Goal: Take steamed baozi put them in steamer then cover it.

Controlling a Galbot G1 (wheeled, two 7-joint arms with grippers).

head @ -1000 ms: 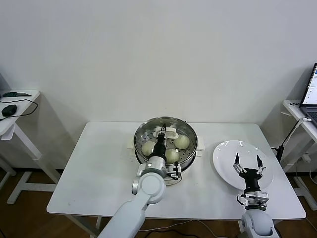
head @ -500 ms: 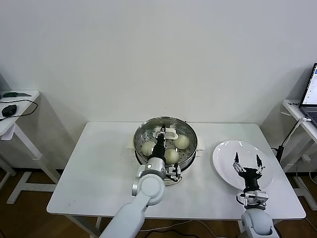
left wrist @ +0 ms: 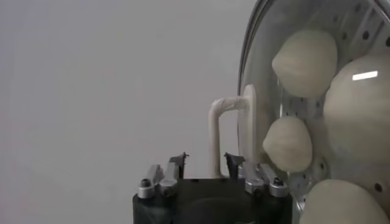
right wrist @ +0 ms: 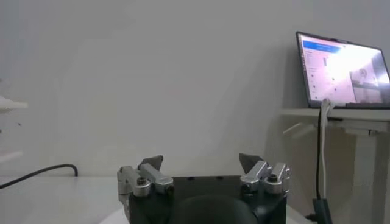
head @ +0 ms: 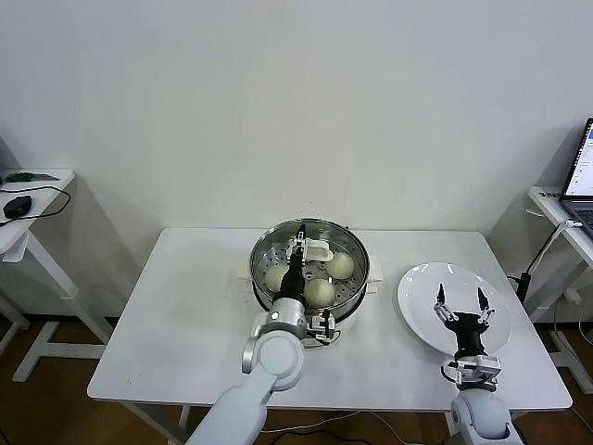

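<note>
Left gripper (head: pixel 300 243) is seen over the steamer (head: pixel 262 239), fingers parted either side of the cover (left wrist: pixel 259 85)'s white handle (left wrist: pixel 226 131), no clamp visible. Cover sits on steamer; baozi (head: pixel 340 265) inside. Right gripper (head: pixel 460 306) is held spread wide above the plate (head: pixel 417 292).

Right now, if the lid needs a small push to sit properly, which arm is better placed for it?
Probably the left. The left gripper is open at the cover's white handle on the steamer. The right gripper hangs open above the plate, far from it.
</note>
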